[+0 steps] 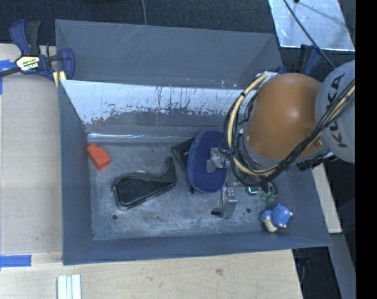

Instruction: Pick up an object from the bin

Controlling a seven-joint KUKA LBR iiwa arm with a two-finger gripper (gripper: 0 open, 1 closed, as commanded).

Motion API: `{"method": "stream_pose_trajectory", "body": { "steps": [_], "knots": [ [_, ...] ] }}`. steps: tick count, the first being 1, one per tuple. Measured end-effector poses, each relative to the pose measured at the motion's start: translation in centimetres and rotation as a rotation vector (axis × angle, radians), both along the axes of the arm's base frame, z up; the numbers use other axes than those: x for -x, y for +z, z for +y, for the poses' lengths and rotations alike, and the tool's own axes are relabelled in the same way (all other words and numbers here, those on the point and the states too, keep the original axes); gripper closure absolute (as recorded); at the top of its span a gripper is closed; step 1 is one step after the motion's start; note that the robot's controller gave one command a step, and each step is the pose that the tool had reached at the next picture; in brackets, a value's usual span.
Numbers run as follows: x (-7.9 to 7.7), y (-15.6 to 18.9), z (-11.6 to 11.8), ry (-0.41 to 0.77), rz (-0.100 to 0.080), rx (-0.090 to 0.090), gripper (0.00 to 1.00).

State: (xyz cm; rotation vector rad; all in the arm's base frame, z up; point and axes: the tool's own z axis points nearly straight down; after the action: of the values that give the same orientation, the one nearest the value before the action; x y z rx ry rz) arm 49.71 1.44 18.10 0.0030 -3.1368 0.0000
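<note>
Camera view, gripper: the gripper (224, 208) is low inside the bin (169, 111), close to the floor, under the arm's orange cover (288, 114) and its cables (237, 129).
Camera view, state of the gripper: I cannot tell from here if it is wide or narrow. I see nothing held in it.
Camera view, nearest thing: a dark blue rounded thing (204, 161), like a soft cap. It lies just beside the gripper, on its far-left side in this view. If the two touch, I cannot tell.
Camera view, other side of the gripper: a small blue and yellow toy (276, 218) lies near, to the right of the gripper and a little nearer to the front wall. It is apart from the gripper.
Camera view, further away: a black flat thing (143, 188) with a curved end lies to the left of the gripper, beyond the blue one. An orange block (99, 156) is well apart, at the far left of the floor.
Progress, done: the arm is in the bin and down at the level of the things, as I judge it.
Progress, left: nothing is lifted, all four things lie on the floor. The grasp, the closing and the lift out are not yet done.
Likely candidate: the dark blue rounded thing, because it is the closest. This is only my guess.
</note>
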Motion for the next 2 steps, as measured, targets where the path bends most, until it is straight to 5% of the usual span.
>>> {"method": "stream_pose_trajectory", "body": {
  "steps": [1,2],
  "knots": [
    [-2.27,-11.17,-1.42,0.054,-0.018,0.000,0.00],
    [-2.12,-10.91,-1.40,0.054,-0.011,-0.001,1.00]
  ]
}}
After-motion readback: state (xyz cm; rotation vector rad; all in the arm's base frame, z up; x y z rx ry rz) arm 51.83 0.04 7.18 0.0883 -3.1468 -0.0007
